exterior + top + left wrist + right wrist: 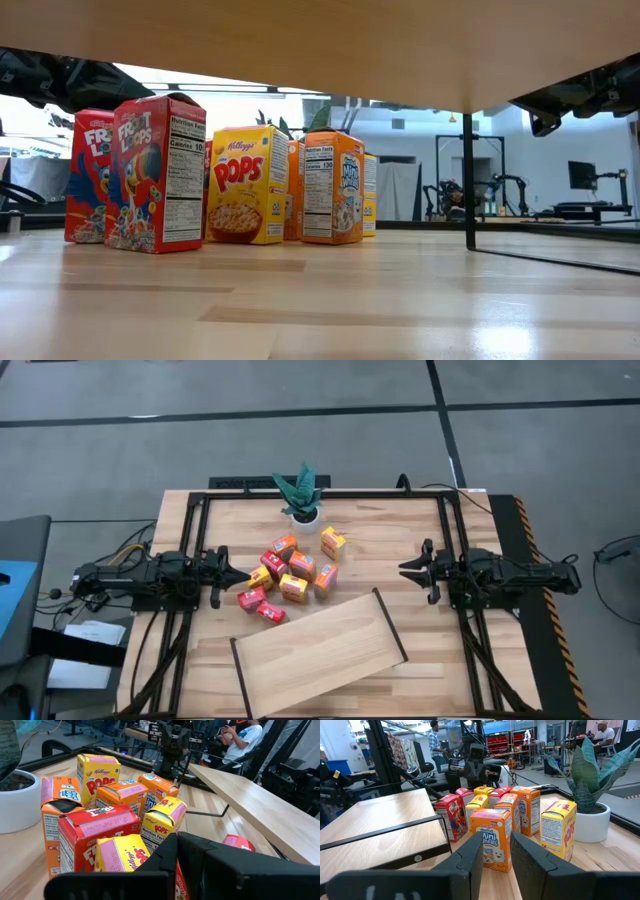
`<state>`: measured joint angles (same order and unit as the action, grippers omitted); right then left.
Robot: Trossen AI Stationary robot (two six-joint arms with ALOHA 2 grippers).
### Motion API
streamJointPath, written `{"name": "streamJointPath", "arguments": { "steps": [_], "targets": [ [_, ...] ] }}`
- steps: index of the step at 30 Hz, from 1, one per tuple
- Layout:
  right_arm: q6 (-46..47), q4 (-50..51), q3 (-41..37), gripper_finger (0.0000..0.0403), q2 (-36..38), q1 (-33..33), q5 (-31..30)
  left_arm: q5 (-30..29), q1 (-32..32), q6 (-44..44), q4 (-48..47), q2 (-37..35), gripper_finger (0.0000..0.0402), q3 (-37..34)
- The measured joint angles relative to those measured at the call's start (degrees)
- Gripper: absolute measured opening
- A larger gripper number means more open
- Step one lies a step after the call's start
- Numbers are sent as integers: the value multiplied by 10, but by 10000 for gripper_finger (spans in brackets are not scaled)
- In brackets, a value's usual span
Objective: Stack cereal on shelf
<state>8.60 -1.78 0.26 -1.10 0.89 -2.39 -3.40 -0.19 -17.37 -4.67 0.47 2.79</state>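
Note:
Several small cereal boxes (290,575), red, orange and yellow, stand upright in a cluster on the slatted table, also seen in the low view (240,185). The shelf (320,650), a light-wood board, sits askew near the table's near edge. It stands raised on black rails (391,625) at its short ends, and its underside (350,50) shows from below. My left gripper (243,573) hovers just left of the cluster, fingers together (177,840). My right gripper (403,568) waits to the cluster's right, with a narrow gap between its fingers (496,845).
A potted plant in a white pot (300,500) stands just beyond the boxes, near the far edge. A black frame (445,520) borders the tabletop. Bare wood lies between the cluster and my right gripper. People sit and stand in the room behind (437,740).

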Motion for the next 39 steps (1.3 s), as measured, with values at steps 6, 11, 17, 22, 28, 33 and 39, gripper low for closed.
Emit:
{"name": "streamJointPath", "arguments": {
  "steps": [6, 11, 17, 22, 28, 33, 39],
  "targets": [
    [0, 0, 0, 124, 0, 0, 0, 0, 0, 0, 0, 0, 0, 0],
    [0, 0, 0, 124, 0, 0, 0, 0, 0, 0, 0, 0, 0, 0],
    [0, 0, 0, 124, 0, 0, 0, -14, 0, -51, 15, 0, 0, -2],
    [0, 0, 0, 124, 0, 0, 0, -84, 0, -183, 61, 0, 0, -2],
    [-8, 0, 0, 124, 0, 0, 0, -144, 0, -244, 39, 0, 0, -2],
    [-55, 0, 0, 124, 0, 4, -2, -180, 0, -239, 40, 0, 0, -1],
    [-10, -6, 0, 124, 0, 3, -5, -199, 0, -249, 41, 0, 0, -1]
  ]
}}
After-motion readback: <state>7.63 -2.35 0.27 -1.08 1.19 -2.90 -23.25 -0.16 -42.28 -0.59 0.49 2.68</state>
